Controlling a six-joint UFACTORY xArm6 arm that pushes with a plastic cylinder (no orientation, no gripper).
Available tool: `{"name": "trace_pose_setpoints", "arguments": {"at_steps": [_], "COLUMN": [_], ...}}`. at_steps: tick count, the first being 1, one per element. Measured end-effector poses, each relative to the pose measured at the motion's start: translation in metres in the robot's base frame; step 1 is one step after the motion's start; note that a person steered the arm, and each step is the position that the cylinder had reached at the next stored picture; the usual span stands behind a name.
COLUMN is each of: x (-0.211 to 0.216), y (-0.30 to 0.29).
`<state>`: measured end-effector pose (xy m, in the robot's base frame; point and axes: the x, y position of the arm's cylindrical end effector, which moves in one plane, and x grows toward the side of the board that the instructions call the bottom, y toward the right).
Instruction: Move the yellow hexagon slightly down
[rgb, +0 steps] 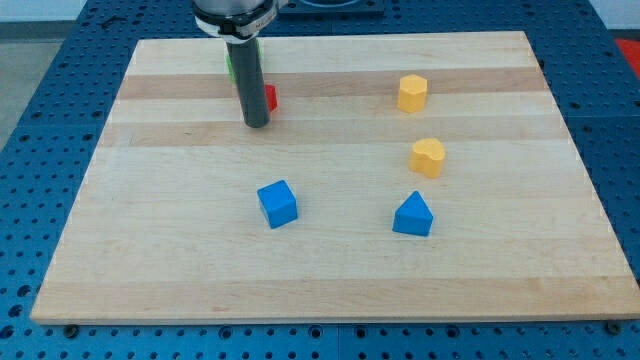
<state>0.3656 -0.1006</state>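
The yellow hexagon (412, 93) stands on the wooden board near the view's top right. A yellow heart-shaped block (428, 157) lies just below it. My tip (256, 124) rests on the board at the upper left, far to the left of the yellow hexagon. The rod partly hides a red block (270, 97) at its right side and a green block (229, 64) behind it; their shapes cannot be made out.
A blue cube (278, 203) lies in the lower middle of the wooden board (150, 250). A blue triangular block (413, 215) lies to its right, below the yellow heart. Blue perforated table surrounds the board.
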Motion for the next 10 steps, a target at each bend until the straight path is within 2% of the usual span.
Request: {"name": "trace_pose_setpoints", "arguments": {"at_steps": [2, 4, 6, 8, 10], "x": [0.000, -0.001, -0.035, -0.099, -0.086], "y": [-0.001, 0.043, 0.089, 0.131, 0.206]}}
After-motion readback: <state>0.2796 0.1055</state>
